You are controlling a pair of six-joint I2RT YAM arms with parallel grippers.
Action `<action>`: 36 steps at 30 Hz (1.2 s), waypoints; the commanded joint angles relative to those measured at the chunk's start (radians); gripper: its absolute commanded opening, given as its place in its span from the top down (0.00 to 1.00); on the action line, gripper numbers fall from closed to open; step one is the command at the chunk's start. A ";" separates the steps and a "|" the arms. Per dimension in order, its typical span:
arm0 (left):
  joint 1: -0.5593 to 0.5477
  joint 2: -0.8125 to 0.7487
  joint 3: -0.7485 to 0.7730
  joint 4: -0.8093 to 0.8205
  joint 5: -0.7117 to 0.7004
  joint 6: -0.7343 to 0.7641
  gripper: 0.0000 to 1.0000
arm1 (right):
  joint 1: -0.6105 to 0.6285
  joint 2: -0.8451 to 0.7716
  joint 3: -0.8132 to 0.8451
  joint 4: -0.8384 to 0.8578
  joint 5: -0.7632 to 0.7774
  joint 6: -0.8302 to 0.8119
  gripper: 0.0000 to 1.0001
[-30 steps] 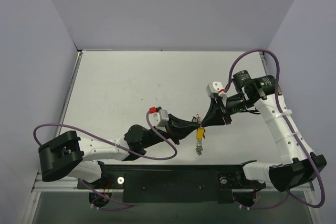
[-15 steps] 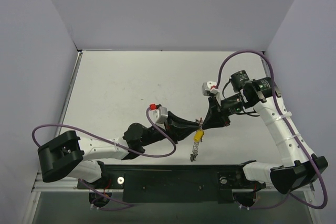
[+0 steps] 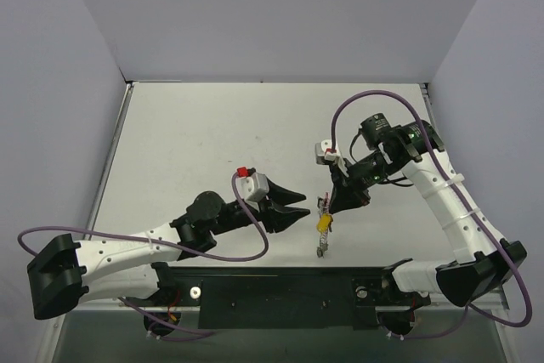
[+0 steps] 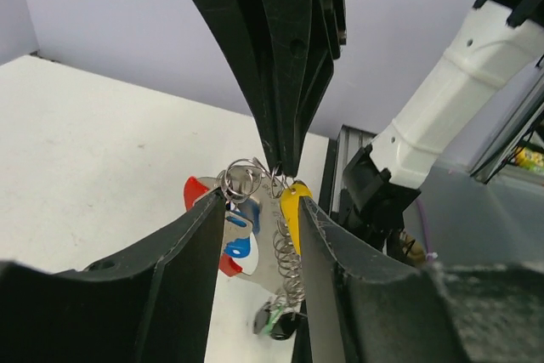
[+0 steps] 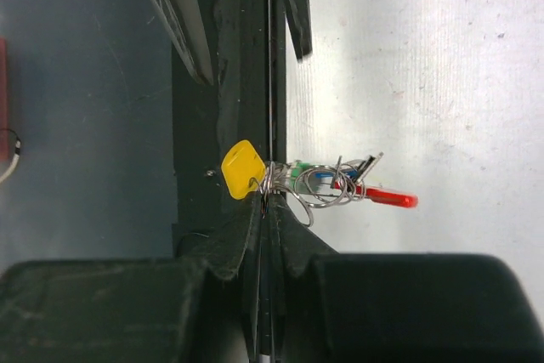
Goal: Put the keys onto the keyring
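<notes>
Top external shows you the right pincer [image 3: 332,201] clenched on the keyring [image 5: 321,191], with the keys [image 3: 324,222] hanging below it; the left pincer [image 3: 303,203] is released, just left of them.

Keyring [image 3: 323,202] (keys [image 3: 324,223] beneath) right of left gripper [image 3: 305,204].

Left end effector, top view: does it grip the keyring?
No, the left end effector is open and apart from the keyring.
</notes>
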 commanded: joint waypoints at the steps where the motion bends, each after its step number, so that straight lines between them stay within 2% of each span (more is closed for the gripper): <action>1: 0.006 0.051 0.118 -0.175 0.083 0.104 0.51 | 0.021 0.049 0.086 -0.173 0.003 -0.159 1.00; 5: 0.005 0.129 0.169 -0.129 0.126 0.111 0.49 | 0.029 0.065 0.094 -0.230 -0.003 -0.241 1.00; 9: 0.006 0.171 0.190 -0.078 0.183 0.098 0.51 | 0.033 0.063 0.088 -0.234 0.005 -0.255 1.00; 13: 0.006 0.186 0.201 -0.095 0.192 0.104 0.59 | 0.044 0.059 0.089 -0.241 0.006 -0.261 1.00; 22: 0.015 0.181 0.210 -0.139 0.165 0.147 0.63 | 0.072 0.042 0.072 -0.247 0.008 -0.283 1.00; 28: 0.023 0.183 0.235 -0.179 0.192 0.171 0.70 | 0.084 0.040 0.069 -0.247 0.008 -0.287 1.00; 33: 0.025 0.189 0.247 -0.198 0.212 0.177 0.81 | 0.089 0.040 0.071 -0.247 0.011 -0.289 1.00; 36: 0.026 0.189 0.253 -0.218 0.220 0.184 0.83 | 0.090 0.039 0.071 -0.249 0.012 -0.286 1.00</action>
